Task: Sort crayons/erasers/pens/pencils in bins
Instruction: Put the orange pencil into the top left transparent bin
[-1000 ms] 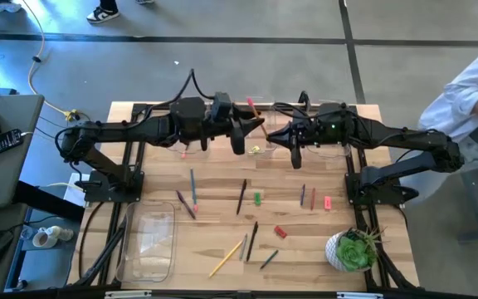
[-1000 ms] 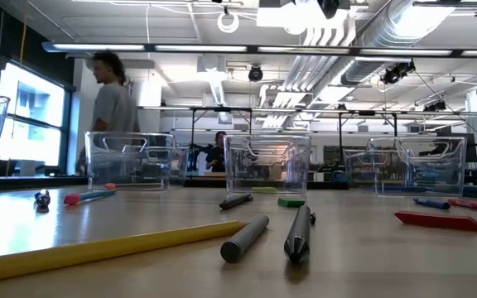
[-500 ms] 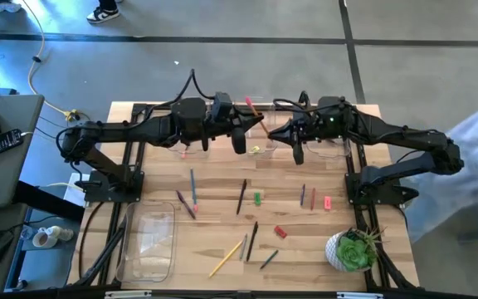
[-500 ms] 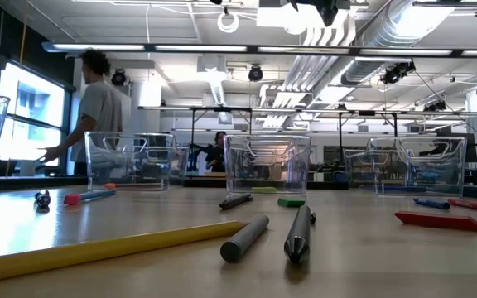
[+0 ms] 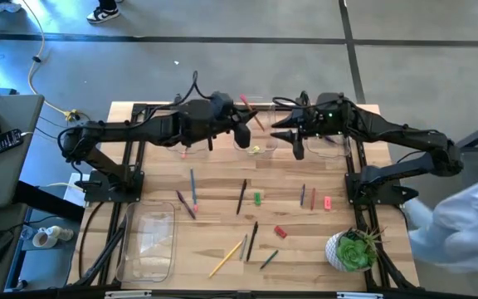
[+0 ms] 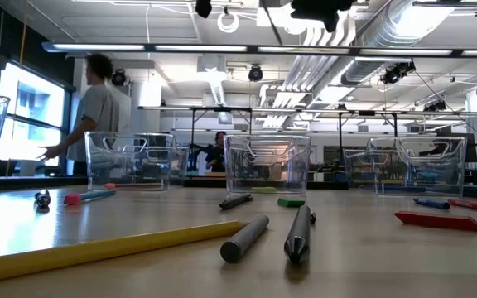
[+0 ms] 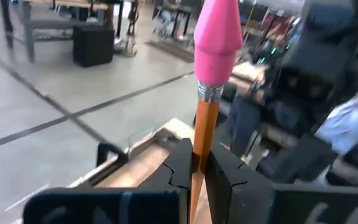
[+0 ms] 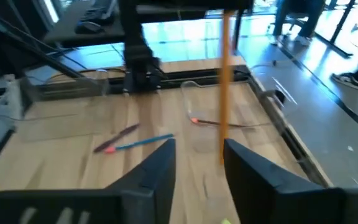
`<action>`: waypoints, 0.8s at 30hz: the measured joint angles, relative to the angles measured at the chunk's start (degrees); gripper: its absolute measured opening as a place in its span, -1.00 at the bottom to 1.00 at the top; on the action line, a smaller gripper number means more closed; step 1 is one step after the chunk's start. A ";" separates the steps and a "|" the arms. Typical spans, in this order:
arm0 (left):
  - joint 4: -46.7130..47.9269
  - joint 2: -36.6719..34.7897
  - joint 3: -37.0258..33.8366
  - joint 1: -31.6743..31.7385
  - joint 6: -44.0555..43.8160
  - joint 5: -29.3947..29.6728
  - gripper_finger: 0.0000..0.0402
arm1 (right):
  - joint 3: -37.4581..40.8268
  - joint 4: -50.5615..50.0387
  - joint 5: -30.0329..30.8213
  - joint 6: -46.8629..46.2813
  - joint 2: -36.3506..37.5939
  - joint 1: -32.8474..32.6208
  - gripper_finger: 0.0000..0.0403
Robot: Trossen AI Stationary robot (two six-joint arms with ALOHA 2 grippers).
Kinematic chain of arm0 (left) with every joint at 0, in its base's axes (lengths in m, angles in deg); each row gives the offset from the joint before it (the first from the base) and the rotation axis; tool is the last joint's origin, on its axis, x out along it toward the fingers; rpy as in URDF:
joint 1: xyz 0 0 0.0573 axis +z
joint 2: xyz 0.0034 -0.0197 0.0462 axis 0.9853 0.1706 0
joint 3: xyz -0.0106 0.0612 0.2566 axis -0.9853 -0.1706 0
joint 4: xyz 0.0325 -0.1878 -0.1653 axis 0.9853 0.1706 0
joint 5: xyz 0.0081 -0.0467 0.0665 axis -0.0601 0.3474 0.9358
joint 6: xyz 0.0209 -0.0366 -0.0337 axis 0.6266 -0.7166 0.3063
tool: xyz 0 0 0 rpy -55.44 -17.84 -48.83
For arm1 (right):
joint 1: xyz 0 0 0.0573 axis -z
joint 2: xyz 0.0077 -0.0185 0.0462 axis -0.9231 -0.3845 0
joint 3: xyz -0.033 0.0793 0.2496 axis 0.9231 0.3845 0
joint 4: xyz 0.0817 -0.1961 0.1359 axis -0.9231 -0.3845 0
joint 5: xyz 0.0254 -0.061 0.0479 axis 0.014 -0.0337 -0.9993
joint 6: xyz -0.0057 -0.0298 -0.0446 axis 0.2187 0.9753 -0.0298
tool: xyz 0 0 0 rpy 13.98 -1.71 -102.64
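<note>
Wooden table [image 5: 222, 199] strewn with stationery; above its far edge the left gripper [image 7: 193, 163] clamps an orange pencil [image 7: 204, 118], while the right gripper [image 8: 197, 163] stands open just beside it.

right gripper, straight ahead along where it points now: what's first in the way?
The orange pencil held by the left gripper. It hangs just ahead of the open right gripper, in line with the gap between its fingers. Beyond it lies wooden table and a clear bin; depth is hard to judge.
</note>
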 joint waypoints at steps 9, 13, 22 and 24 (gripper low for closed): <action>16.95 -2.90 -0.01 3.51 -7.39 4.40 -0.97 | 0.00 -2.85 1.60 1.97 0.00 2.15 -0.20; 25.41 -5.30 -0.01 5.68 -10.38 4.41 -0.97 | 0.00 -2.96 1.60 2.07 -0.09 2.80 -0.20; 51.67 -7.91 -0.01 12.56 -17.15 5.76 -0.97 | 0.00 -3.16 1.60 3.03 -0.11 3.22 -0.20; 56.73 -7.69 -0.01 14.30 -18.22 5.72 -0.97 | 0.00 -3.15 1.60 3.01 -0.11 3.22 -0.20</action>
